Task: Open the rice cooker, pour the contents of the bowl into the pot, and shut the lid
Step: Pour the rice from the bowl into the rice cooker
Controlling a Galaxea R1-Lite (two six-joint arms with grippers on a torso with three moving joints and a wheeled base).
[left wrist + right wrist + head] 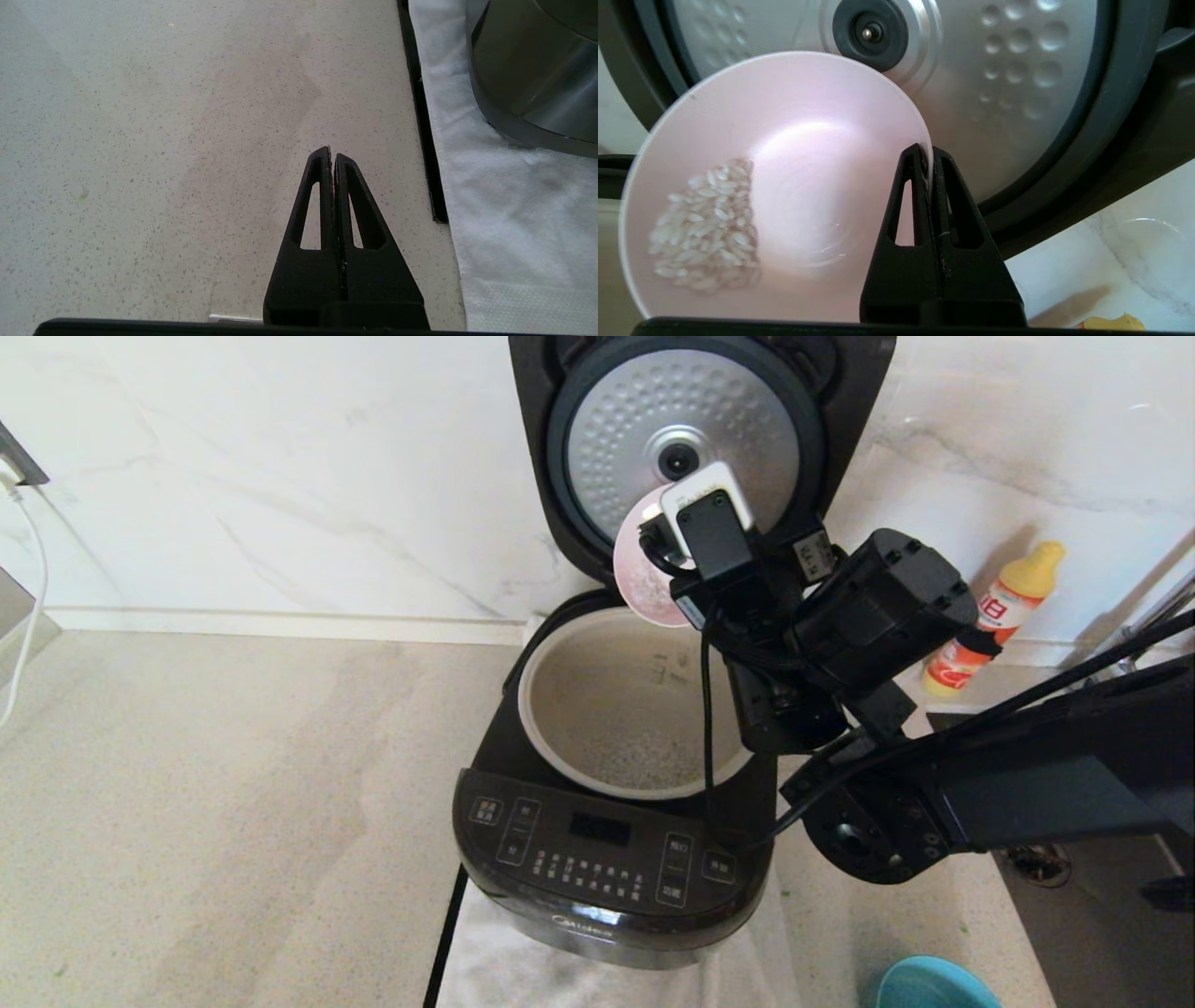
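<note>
Rice cooker (607, 859), a large glossy black rounded-square appliance with a white-labelled button panel, stands on a white cloth (504, 219) on the speckled beige counter (233, 803), its black hinged lid (686, 439) raised upright to show the silver dimpled disc on its underside. Inside it the wide pale grey-beige inner pot (611, 709) already holds a layer of white rice grains across its bottom. The right gripper (928, 156) is pinched shut on the rim of a shallow pale pink plastic bowl (775, 186), held tilted above the pot's far edge, just in front of the lid disc; a patch of white rice (707, 228) sits in the bowl's lower side. The bowl appears light, rigid and smooth-walled, so a rim pinch is adequate but may let it swivel or slip if it is swung abruptly; the grains are loose and likely to slide out once the tilt increases. The lid is stiff and hinged; it is best pushed down from its upper edge. The left gripper (332, 154) hangs with fingers pressed together, empty, over bare counter beside the straight black edge showing from under the white cloth.
</note>
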